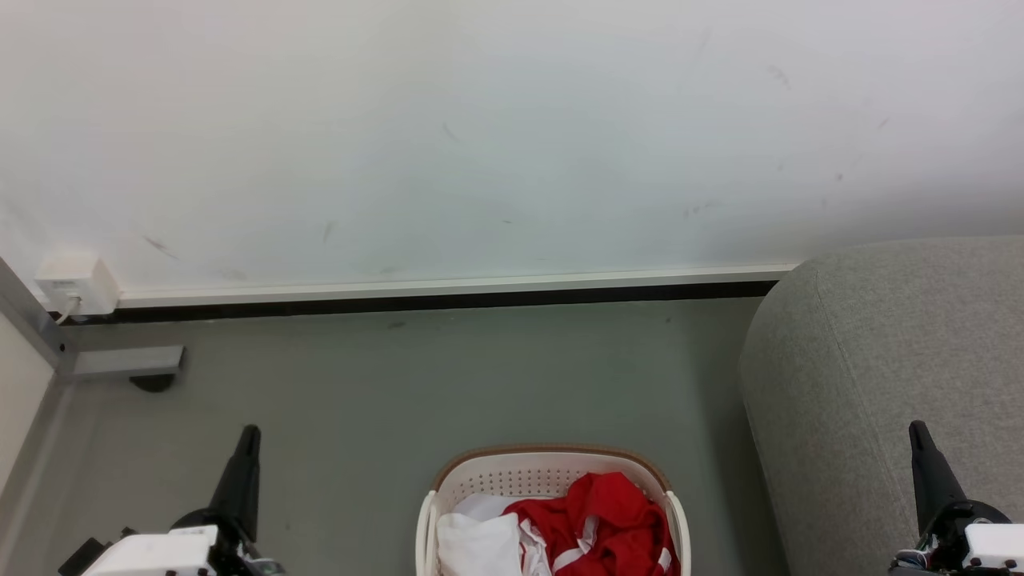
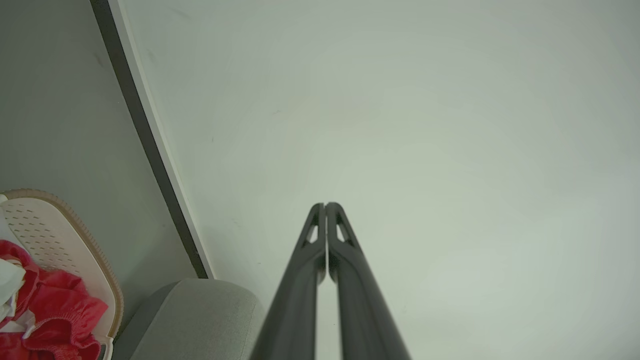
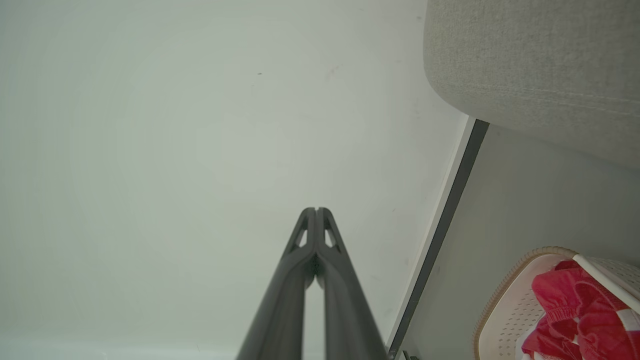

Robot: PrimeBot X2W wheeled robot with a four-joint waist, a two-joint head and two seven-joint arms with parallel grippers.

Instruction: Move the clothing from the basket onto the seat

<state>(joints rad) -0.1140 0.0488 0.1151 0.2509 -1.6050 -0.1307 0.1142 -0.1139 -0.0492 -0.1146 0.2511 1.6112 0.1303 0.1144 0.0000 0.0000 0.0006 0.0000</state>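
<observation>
- The basket (image 1: 552, 474) stands on the grey floor (image 1: 400, 384), and its near half is cut off by the bottom edge of the head view.
- The clothing (image 1: 602, 512) lies crumpled inside the basket towards its right side. Its red folds with white stripes rise about to the rim.
- White fabric (image 1: 478, 546) fills the basket's left half and touches the red. Because the basket is cropped, I cannot tell whether this is the garment's own white panel or a separate piece.
- The seat (image 1: 880, 352) stands to the right of the basket, near it but apart, with a strip of floor between. The part of it in view carries no clothing.
- The left gripper (image 1: 250, 434) is well to the left of the basket. Its fingers are pressed together with nothing between them, and in its wrist view the tips (image 2: 325, 206) meet in front of the bare wall.
- The right gripper (image 1: 917, 428) is well to the right of the basket, in front of the seat. It is likewise closed and empty (image 3: 316, 210).
- By my reading the task is at its very start, with nothing moved yet. Reaching into the basket, gripping the clothing, lifting it clear of the rim and carrying it right onto the seat all remain to be done.
</observation>
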